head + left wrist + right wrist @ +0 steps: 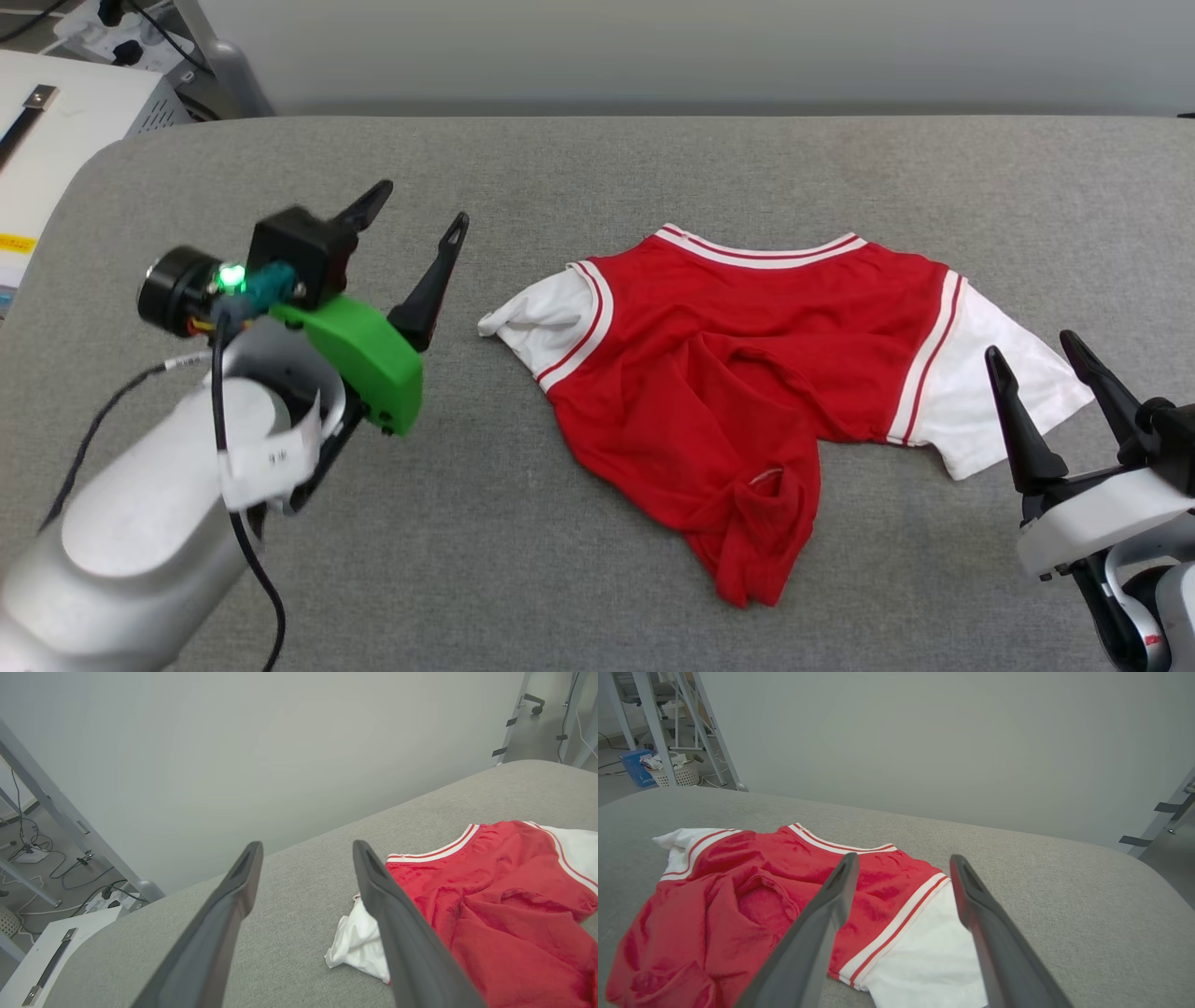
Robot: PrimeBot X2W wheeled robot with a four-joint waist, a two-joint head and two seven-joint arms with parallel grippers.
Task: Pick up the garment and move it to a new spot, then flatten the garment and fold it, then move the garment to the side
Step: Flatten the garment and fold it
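My left gripper tilts inward, my right gripper points forward, fingers spread (both empty), flanking the crumpled thin red, white-sleeved T-shirt on grey woven padding.

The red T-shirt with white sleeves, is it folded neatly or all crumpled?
Crumpled, not folded. The red thin-fabric T-shirt lies rumpled on the grey fabric table, hem bunched, one sleeve scrunched.

High head, low wrists, common garment

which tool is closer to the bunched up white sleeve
Left. The left tool hangs open just left of that sleeve, not touching it. The right tool is across the shirt, open beside the flat sleeve.
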